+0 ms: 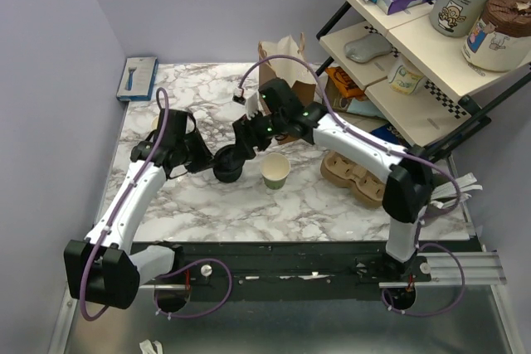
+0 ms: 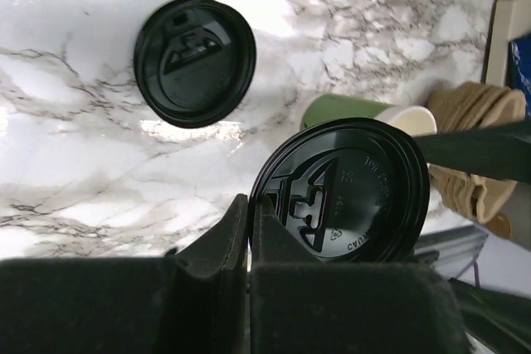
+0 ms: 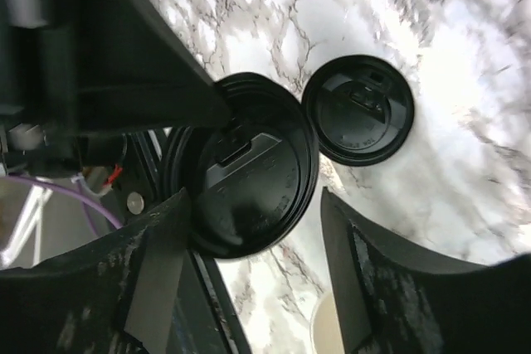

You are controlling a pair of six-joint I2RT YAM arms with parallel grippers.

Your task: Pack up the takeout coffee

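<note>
Takeout coffee [image 1: 228,165] lid, centre of frame above the table [image 1: 207,213]: left tool [image 2: 250,225] clenched on the rim, right tool [image 3: 253,205] released, straddling it. Brown bag [image 1: 286,60], upper centre, well apart; packing apparently all remains.

Black takeout coffee lid [image 2: 340,188]; green cup [image 2: 353,108]; white-grey marbled table [image 2: 66,147].

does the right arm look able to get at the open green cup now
Likely yes: the open green cup stands uncovered close to the open right gripper; the left gripper, pinching a black lid, sits aside.
</note>
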